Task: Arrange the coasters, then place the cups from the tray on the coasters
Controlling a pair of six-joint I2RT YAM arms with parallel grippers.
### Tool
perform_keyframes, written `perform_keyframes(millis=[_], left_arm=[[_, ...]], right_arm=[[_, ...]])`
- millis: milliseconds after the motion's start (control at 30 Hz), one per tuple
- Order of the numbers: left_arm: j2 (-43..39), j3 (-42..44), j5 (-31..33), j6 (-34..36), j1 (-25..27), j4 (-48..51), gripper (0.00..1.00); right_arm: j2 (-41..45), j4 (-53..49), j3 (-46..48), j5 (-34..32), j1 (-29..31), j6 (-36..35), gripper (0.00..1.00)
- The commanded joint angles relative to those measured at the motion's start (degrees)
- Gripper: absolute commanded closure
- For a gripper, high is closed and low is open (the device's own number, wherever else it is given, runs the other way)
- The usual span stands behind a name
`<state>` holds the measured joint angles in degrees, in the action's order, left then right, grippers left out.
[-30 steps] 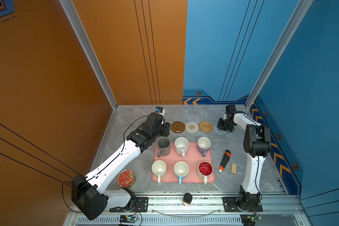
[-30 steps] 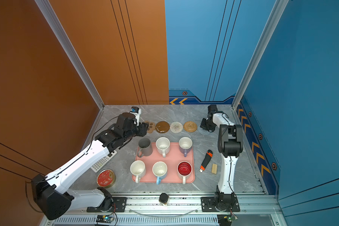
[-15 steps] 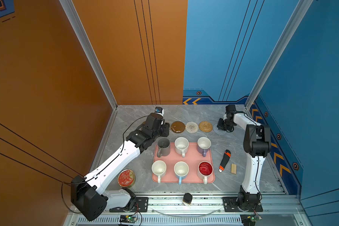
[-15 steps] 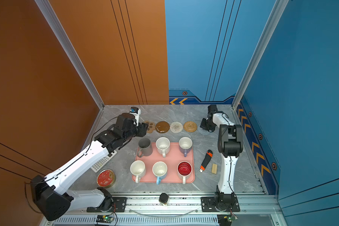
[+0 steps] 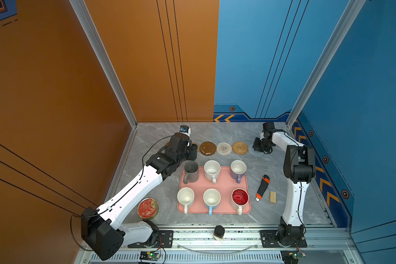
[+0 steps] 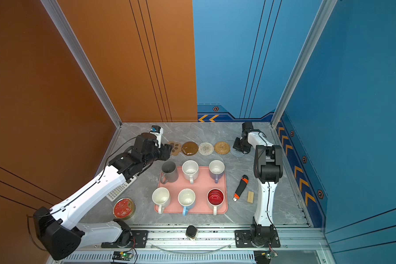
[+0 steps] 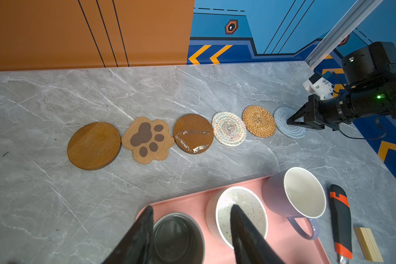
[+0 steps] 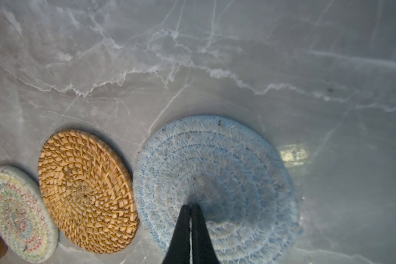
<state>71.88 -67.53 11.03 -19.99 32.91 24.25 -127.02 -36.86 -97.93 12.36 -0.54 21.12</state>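
Observation:
Six coasters lie in a row along the back: a brown disc (image 7: 94, 146), a paw shape (image 7: 148, 142), a glossy brown disc (image 7: 193, 133), a white woven round (image 7: 229, 128), a tan rattan round (image 7: 258, 121) and a grey-blue woven round (image 8: 215, 160). My right gripper (image 8: 191, 205) is shut, its tips resting on the grey-blue coaster (image 5: 254, 152). Six cups stand on the pink tray (image 5: 224, 185). My left gripper (image 7: 192, 206) hangs open over the tray's back left corner, above the tall grey cup (image 5: 191, 170) and beside the speckled cup (image 5: 212, 170), holding nothing.
A red-topped tin (image 5: 147, 208) sits left of the tray, with a white keypad (image 6: 120, 189) under my left arm. A black and orange knife (image 5: 262, 187) and a small wooden block (image 5: 272, 197) lie right of the tray. A dark jar (image 5: 219, 232) stands on the front rail.

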Motion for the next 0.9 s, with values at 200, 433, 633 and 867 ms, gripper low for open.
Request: perform_keyframes(millis=[200, 433, 633, 867], left_arm=[[-2.73, 1.23, 1.78, -0.23, -0.58, 1.85, 0.45], [-4.23, 1.73, 1.67, -0.36, -0.65, 1.95, 0.45], [-6.16, 2.69, 1.19, -0.49, -0.54, 2.38, 0.45], [-9.45, 4.85, 0.91, -1.39, -0.39, 2.67, 0.45]], right_arm=[[3.5, -1.9, 0.28, 0.13, 0.54, 0.95, 0.85], [12.85, -1.9, 1.58, -0.13, 0.8, 0.94, 0.77], [23.26, 0.11, 6.8, -1.17, 2.45, 1.02, 0.78], [43.25, 15.73, 22.09, -5.52, 9.48, 0.51, 0.88]])
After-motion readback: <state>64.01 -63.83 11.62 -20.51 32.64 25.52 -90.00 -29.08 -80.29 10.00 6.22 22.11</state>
